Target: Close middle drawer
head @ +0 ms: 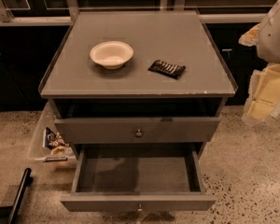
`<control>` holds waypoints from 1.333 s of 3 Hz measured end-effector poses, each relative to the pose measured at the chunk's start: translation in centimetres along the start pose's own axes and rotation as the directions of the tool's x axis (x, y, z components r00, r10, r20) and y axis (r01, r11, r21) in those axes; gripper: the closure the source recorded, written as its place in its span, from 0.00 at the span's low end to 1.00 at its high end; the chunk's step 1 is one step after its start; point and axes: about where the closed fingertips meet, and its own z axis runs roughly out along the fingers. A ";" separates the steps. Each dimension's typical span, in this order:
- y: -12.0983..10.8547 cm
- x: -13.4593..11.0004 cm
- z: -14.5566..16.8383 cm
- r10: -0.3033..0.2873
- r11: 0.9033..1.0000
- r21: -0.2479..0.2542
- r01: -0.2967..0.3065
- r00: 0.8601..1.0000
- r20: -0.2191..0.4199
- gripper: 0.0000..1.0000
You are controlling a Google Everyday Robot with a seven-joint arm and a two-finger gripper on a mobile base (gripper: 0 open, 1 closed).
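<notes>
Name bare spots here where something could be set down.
The cabinet top is free behind the white bowl and dark packet and along its front edge; the gap between those two is tight. The open middle drawer looks bare inside. The gripper hangs right of the cabinet.

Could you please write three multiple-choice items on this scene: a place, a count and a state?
1. Where is the gripper? A. On the left floor B. Right of the cabinet, apart from it C. Inside a drawer
2. How many things lie on the cabinet? A. One B. Two C. Four
3. The middle drawer is: A. Pulled far out B. Shut C. Removed
Answers: B, it hangs at the right edge; B, a white bowl and a dark packet; A, it stands open and empty.
</notes>
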 end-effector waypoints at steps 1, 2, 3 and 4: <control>0.0 0.0 0.0 0.000 1.000 0.000 0.000 1.000 0.000 0.00; 0.5 0.4 1.0 0.006 1.000 -0.004 -0.006 1.000 -0.008 0.00; 2.0 2.1 4.1 0.020 0.999 -0.030 -0.019 1.000 0.009 0.00; 3.9 4.3 8.8 0.024 0.997 -0.074 -0.022 0.999 0.024 0.00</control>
